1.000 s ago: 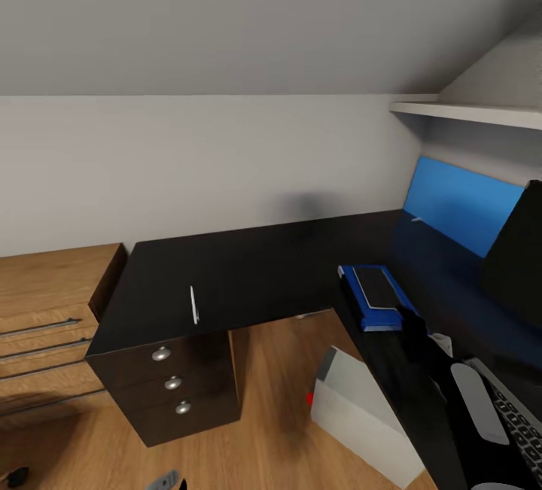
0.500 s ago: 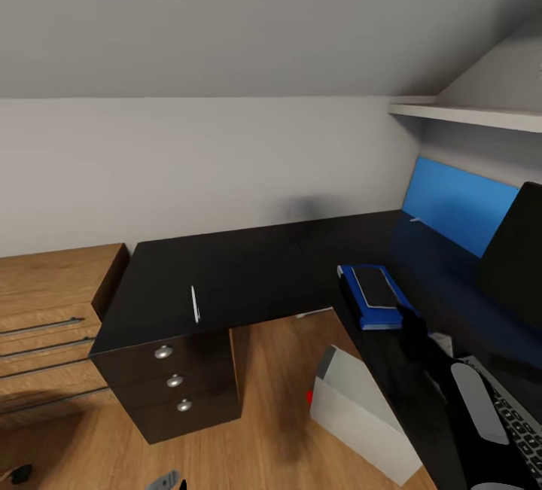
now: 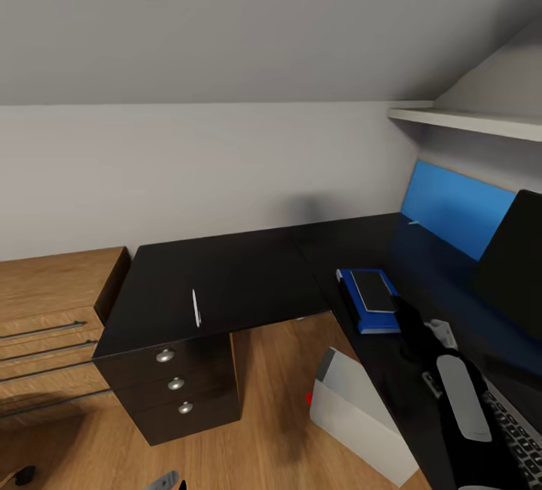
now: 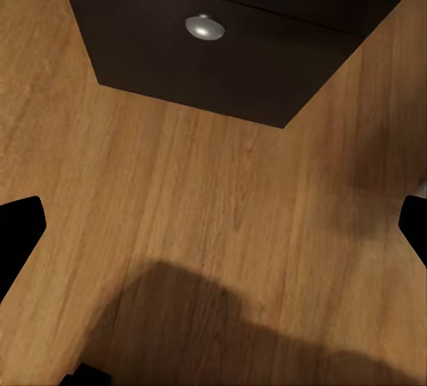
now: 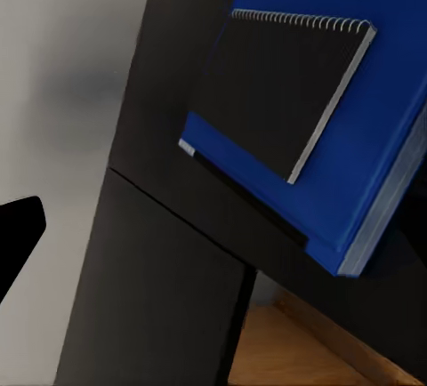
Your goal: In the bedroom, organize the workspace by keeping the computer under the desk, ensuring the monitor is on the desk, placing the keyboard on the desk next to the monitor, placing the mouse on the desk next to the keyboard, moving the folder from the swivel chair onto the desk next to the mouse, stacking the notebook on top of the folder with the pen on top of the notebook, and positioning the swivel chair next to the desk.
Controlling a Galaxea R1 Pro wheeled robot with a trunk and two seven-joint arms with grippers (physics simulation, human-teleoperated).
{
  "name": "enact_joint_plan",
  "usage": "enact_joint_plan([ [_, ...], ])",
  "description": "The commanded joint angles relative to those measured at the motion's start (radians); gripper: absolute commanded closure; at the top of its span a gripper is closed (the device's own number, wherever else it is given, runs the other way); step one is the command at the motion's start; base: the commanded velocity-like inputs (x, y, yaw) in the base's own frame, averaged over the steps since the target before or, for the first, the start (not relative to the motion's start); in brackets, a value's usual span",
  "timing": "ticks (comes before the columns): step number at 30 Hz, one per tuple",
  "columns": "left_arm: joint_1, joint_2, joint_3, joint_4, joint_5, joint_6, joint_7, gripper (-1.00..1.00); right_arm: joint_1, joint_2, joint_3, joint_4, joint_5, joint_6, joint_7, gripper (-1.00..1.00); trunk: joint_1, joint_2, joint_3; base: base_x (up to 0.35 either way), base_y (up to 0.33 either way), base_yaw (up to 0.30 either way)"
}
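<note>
The white pen lies alone on the left wing of the black desk. On the right wing the blue folder carries the black spiral notebook; the right wrist view has the folder and notebook close up. My right gripper hovers just short of that stack, open and empty, one fingertip showing. The monitor and keyboard sit at the far right. The grey computer stands under the desk. My left gripper is open above the floor. The mouse is out of view, and only a wheel and leg of the swivel chair show.
A black three-drawer unit closes the desk's left end, its knob near my left gripper. A low wood cabinet stands further left. A blue back panel and a white shelf rise behind the right wing. Wood floor lies between.
The whole view has shifted slightly, so the camera moved. My right arm has edged a little toward the folder stack. Nothing was grasped or let go.
</note>
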Motion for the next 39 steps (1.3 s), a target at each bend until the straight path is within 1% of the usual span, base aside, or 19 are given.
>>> enact_joint_plan([
  [1,0.0,0.001,-0.003,-0.001,0.011,-0.004,0.006,-1.0,0.002,0.012,0.0,-0.009,0.028,0.005,-0.008,-1.0,-0.004,0.007,0.002,0.0,0.0,0.0],
  [5,0.0,0.0,-0.003,-0.001,0.011,-0.004,0.006,-1.0,0.007,0.031,0.007,-0.019,0.09,0.007,-0.007,-1.0,-0.019,0.035,0.015,0.0,0.0,0.0],
  [8,0.0,0.0,-0.003,-0.001,0.012,-0.004,0.006,-1.0,0.009,0.036,0.01,-0.02,0.113,0.008,-0.005,-1.0,-0.031,0.056,0.024,0.0,0.0,0.0],
  [17,0.0,0.001,-0.003,-0.001,0.011,-0.004,0.006,-1.0,0.012,0.036,0.013,-0.017,0.15,0.004,-0.001,-1.0,-0.065,0.119,0.053,0.0,0.0,0.0],
  [20,0.0,0.001,-0.002,-0.001,0.011,-0.005,0.006,-1.0,0.012,0.034,0.034,-0.018,0.182,0.007,-0.001,-1.0,-0.077,0.14,0.062,0.0,0.0,0.0],
  [21,0.0,0.001,-0.001,-0.001,0.01,-0.005,0.006,-1.0,0.012,0.033,0.047,-0.018,0.201,0.008,-0.002,-1.0,-0.081,0.147,0.065,0.0,0.0,0.0],
  [22,0.0,0.002,0.001,-0.001,0.01,-0.005,0.005,-1.0,0.012,0.031,0.082,-0.019,0.252,0.009,-0.005,-1.0,-0.084,0.154,0.068,0.0,0.0,0.0],
  [25,0.0,0.002,0.004,-0.001,0.009,-0.005,0.004,-1.0,0.012,0.03,0.14,-0.021,0.355,0.014,-0.012,-1.0,-0.096,0.175,0.078,0.0,0.0,0.0],
  [26,0.0,0.006,0.006,-0.002,0.009,-0.005,0.005,-1.0,0.012,0.033,0.187,-0.022,0.458,0.034,-0.028,-1.0,-0.1,0.182,0.081,0.0,0.0,0.0],
  [27,0.0,0.008,0.006,-0.002,0.009,-0.005,0.006,-1.0,0.012,0.035,0.198,-0.022,0.488,0.045,-0.038,-1.0,-0.104,0.189,0.084,0.0,0.0,0.0],
  [28,0.0,0.014,0.007,-0.004,0.01,-0.005,0.006,-1.0,0.012,0.041,0.216,-0.023,0.535,0.071,-0.064,-1.0,-0.107,0.196,0.087,0.0,0.0,0.0],
  [30,0.0,0.023,0.008,-0.006,0.01,-0.005,0.006,-1.0,0.012,0.051,0.231,-0.024,0.565,0.098,-0.092,-1.0,-0.115,0.21,0.093,0.0,0.0,0.0],
  [31,0.0,0.039,0.017,-0.014,0.014,-0.005,0.006,-1.0,0.012,0.067,0.239,-0.026,0.584,0.119,-0.115,-1.0,-0.119,0.217,0.096,0.0,0.0,0.0],
  [34,0.0,0.058,0.05,-0.031,0.022,-0.003,0.006,-1.0,0.013,0.086,0.246,-0.027,0.601,0.137,-0.135,-1.0,-0.13,0.238,0.106,0.0,0.0,0.0],
  [35,0.0,0.069,0.092,-0.052,0.031,0.0,0.004,-1.0,0.014,0.096,0.249,-0.028,0.609,0.149,-0.144,-1.0,-0.134,0.245,0.109,0.0,0.0,0.0],
  [37,0.0,0.073,0.117,-0.065,0.035,0.001,0.004,-1.0,0.015,0.099,0.251,-0.029,0.612,0.154,-0.147,-1.0,-0.142,0.259,0.115,0.0,0.0,0.0],
  [38,0.0,0.076,0.142,-0.077,0.037,0.002,0.003,-1.0,0.019,0.101,0.252,-0.03,0.614,0.156,-0.149,-1.0,-0.146,0.266,0.118,0.0,0.0,0.0],
  [39,0.0,0.077,0.154,-0.082,0.038,0.003,0.003,-1.0,0.021,0.102,0.253,-0.032,0.615,0.157,-0.149,-1.0,-0.15,0.273,0.121,0.0,0.0,0.0],
])
